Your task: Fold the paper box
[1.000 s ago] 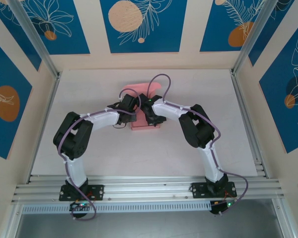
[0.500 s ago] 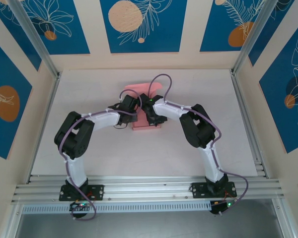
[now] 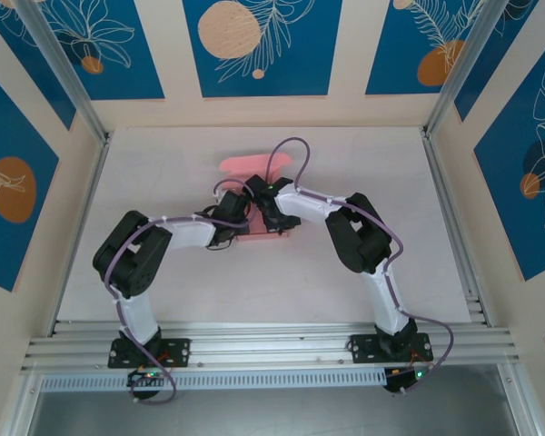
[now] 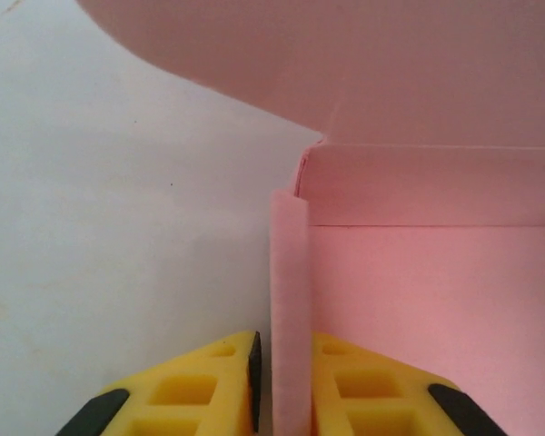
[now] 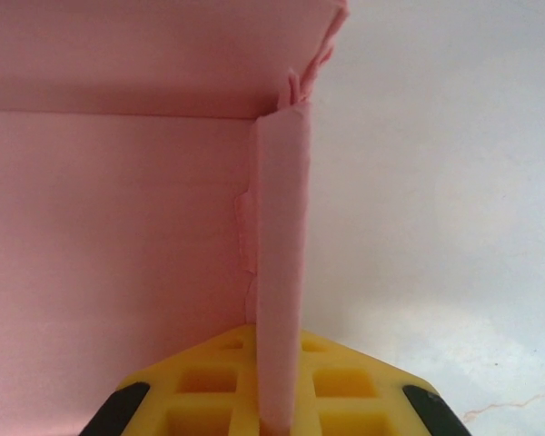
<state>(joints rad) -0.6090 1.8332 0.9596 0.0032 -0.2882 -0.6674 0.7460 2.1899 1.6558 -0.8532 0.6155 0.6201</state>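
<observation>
The salmon-pink paper box (image 3: pixel 259 233) sits mid-table, partly folded, with its lid flap (image 3: pixel 247 164) standing up behind it. Both grippers meet over it. In the left wrist view, the box's upright left side wall (image 4: pixel 289 272) runs between the yellow fingers (image 4: pixel 209 386) of my left gripper (image 4: pixel 289 386), which is closing on it. The box floor (image 4: pixel 436 300) lies to the right. In the right wrist view, my right gripper (image 5: pixel 278 386) is shut on the box's right side wall (image 5: pixel 282 236), with the box interior (image 5: pixel 118 245) to the left.
The white tabletop (image 3: pixel 163 182) surrounds the box on all sides. Metal frame rails (image 3: pixel 450 209) border the table left and right, and blue patterned panels (image 3: pixel 254 45) stand behind. Both arms arch inward, with a purple cable (image 3: pixel 286 145) looping above the box.
The left gripper has drawn back toward the near edge and the right gripper has shifted left. The box has moved slightly with them, only the right side wall held.
</observation>
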